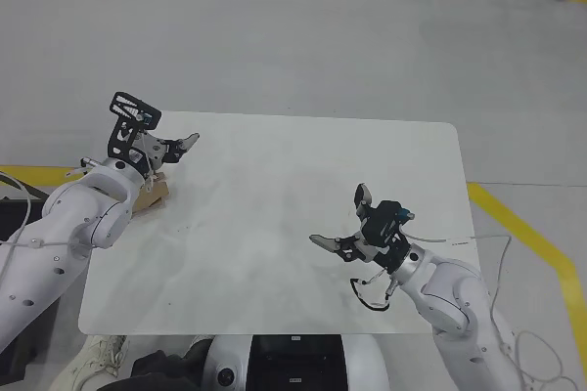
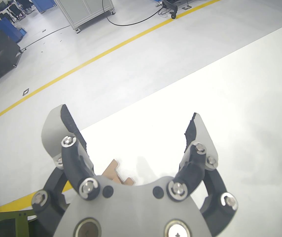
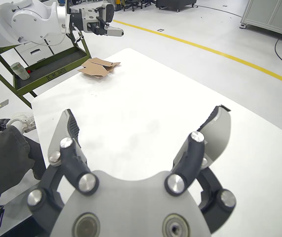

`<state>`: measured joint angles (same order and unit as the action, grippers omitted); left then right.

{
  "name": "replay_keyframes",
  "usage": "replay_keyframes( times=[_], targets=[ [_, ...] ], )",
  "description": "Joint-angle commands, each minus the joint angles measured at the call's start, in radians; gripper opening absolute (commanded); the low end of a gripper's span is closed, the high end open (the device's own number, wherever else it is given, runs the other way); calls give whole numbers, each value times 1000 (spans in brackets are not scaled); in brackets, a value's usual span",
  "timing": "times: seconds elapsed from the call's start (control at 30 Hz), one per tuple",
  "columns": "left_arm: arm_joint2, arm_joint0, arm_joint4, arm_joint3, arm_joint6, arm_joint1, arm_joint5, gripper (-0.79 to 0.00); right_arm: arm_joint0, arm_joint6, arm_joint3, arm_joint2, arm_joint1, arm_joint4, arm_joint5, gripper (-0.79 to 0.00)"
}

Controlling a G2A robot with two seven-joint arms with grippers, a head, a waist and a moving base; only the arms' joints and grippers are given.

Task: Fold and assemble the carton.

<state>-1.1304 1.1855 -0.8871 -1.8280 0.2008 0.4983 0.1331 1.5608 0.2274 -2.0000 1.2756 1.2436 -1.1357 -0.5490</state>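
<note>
A flat brown cardboard carton (image 3: pixel 97 68) lies unfolded near the far left corner of the white table (image 1: pixel 303 166), and a part of the carton (image 1: pixel 149 196) peeks out from under the left arm. Another bit of the carton (image 2: pixel 115 172) shows just below my left gripper (image 2: pixel 128 128). That gripper hovers above the carton, open, with nothing between its fingers; it appears as the left gripper (image 1: pixel 176 147) in the top view and as the left gripper (image 3: pixel 106 29) in the right wrist view. My right gripper (image 1: pixel 339 217) hangs open and empty over the table's right half, far from the carton; it appears as the right gripper (image 3: pixel 146 122) in its own view.
A green metal cart (image 3: pixel 44 70) with a small cup (image 3: pixel 20 70) stands just beyond the table's left edge. A person's legs (image 3: pixel 5 149) are beside the table's near left corner. A yellow floor line (image 1: pixel 528 230) runs past the right side.
</note>
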Motion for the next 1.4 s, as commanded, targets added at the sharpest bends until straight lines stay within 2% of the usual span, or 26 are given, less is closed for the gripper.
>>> replay_keyframes(
  times=[0.0, 0.57, 0.83, 0.93, 1.2, 1.37],
  targets=[
    [0, 0, 0, 0, 0, 0, 0, 0, 0, 0, 0, 0, 0, 0, 0, 0],
    [-7, 3, 15, 17, 14, 3, -10, 0, 0, 0, 0, 0, 0, 0, 0, 0],
    [-93, -21, 298, 140, 149, 8, -279, 0, 0, 0, 0, 0, 0, 0, 0, 0],
    [-127, -27, 351, 215, 193, 6, -361, 0, 0, 0, 0, 0, 0, 0, 0, 0],
    [-181, -8, 617, 441, 313, 9, -594, 0, 0, 0, 0, 0, 0, 0, 0, 0],
    [-206, 9, 746, 545, 365, 11, -725, 0, 0, 0, 0, 0, 0, 0, 0, 0]
  ],
)
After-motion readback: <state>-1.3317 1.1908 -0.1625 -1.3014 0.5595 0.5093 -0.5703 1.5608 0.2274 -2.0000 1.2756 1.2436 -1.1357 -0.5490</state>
